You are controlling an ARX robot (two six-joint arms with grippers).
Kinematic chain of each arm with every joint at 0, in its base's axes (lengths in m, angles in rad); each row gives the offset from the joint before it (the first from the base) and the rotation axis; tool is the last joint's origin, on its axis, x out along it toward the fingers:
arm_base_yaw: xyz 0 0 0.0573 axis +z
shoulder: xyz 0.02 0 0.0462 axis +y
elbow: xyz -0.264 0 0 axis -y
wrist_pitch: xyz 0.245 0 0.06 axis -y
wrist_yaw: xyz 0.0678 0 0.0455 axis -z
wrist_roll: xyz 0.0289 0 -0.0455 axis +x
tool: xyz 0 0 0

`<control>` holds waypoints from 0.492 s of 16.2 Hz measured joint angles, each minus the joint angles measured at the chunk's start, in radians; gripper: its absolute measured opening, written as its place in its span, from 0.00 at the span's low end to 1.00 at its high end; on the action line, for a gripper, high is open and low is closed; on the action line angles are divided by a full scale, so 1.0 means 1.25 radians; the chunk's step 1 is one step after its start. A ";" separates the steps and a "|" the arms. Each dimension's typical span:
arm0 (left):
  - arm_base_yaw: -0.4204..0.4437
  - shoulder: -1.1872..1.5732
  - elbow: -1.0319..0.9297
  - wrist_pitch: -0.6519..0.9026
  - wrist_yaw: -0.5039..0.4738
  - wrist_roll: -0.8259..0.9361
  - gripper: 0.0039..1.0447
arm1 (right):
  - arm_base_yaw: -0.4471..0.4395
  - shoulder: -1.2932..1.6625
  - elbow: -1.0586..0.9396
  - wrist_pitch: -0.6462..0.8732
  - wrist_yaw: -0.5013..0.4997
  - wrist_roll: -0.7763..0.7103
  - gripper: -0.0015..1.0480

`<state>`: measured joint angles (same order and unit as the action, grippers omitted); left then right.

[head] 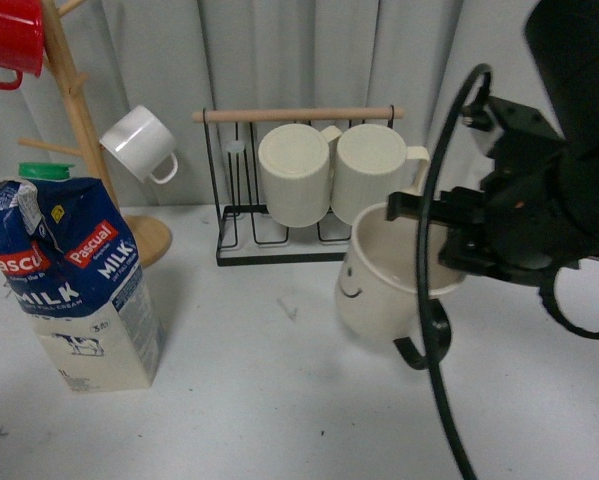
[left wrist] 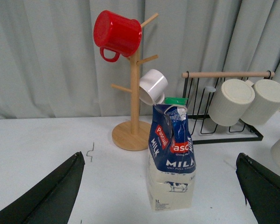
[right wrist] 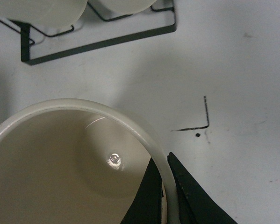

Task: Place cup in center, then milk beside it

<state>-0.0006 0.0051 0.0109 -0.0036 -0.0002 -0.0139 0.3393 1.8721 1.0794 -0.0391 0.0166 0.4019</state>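
Front view: taken from the body, facing forward and a little downward across the counter [head: 259, 400] to the curtain [head: 279, 50], with the right arm [head: 549, 200] close in at the side. Left wrist view: low, nearly level, set well back, looking over the same counter at the milk carton [left wrist: 172, 158], mug tree [left wrist: 134, 93] and rack [left wrist: 224, 74], all shared with the front view. Right wrist view: straight down, very near, into the cup [right wrist: 69, 172] gripped at its rim by the right pincer [right wrist: 163, 163]; rack foot shared too
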 joint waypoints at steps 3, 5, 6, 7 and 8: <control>0.000 0.000 0.000 0.000 0.000 0.000 0.94 | 0.064 0.066 0.084 -0.071 0.045 0.026 0.03; 0.000 0.000 0.000 0.000 0.000 0.000 0.94 | 0.091 0.101 0.125 -0.111 0.066 0.045 0.03; 0.000 0.000 0.000 0.000 0.000 0.000 0.94 | 0.094 0.106 0.128 -0.112 0.070 0.049 0.03; 0.000 0.000 0.000 0.000 0.000 0.000 0.94 | 0.097 0.106 0.128 -0.114 0.073 0.053 0.03; 0.000 0.000 0.000 0.000 0.000 0.000 0.94 | 0.102 0.108 0.130 -0.121 0.077 0.056 0.03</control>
<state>-0.0006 0.0051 0.0109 -0.0032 -0.0002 -0.0139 0.4667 2.0068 1.2415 -0.1909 0.1123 0.4721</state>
